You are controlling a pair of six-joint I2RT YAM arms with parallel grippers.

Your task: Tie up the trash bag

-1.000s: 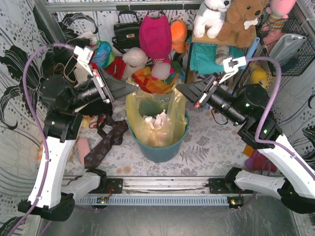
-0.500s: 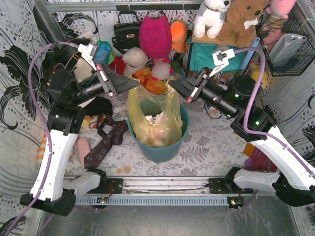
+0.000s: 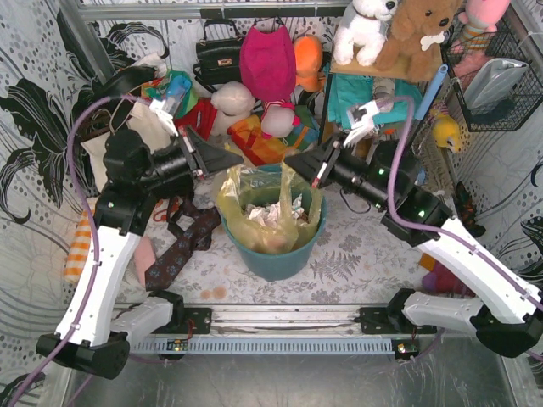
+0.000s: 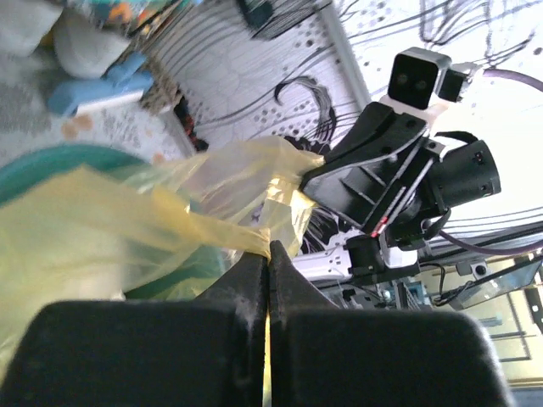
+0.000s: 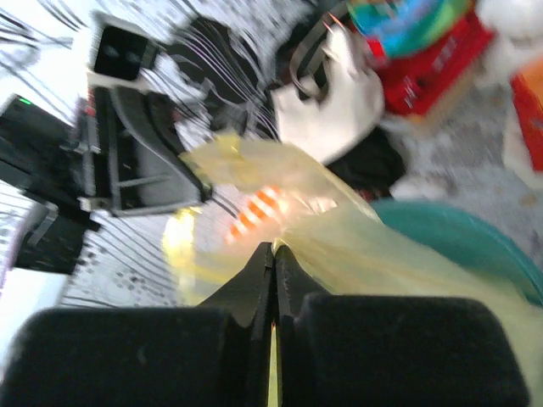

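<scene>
Both left claw [image 4: 269, 248] and right claw [image 5: 273, 249] clamp the trash bag [image 4: 110, 229].

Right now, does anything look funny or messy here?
The top of the trash bag is stretched up off the teal bin, pinched by the left gripper and right gripper. A necktie lies beside it.

Your left hand [image 3: 240, 161] and right hand [image 3: 290, 161] point at each other tip to tip, near but not touching, at about the same level. Each has its fingers [image 4: 250, 284] pressed flat together, pinching a fold of the trash bag [image 3: 246, 222]. Both arms rise from their bases to bent elbows, and the forearms reach inward toward the middle.
</scene>
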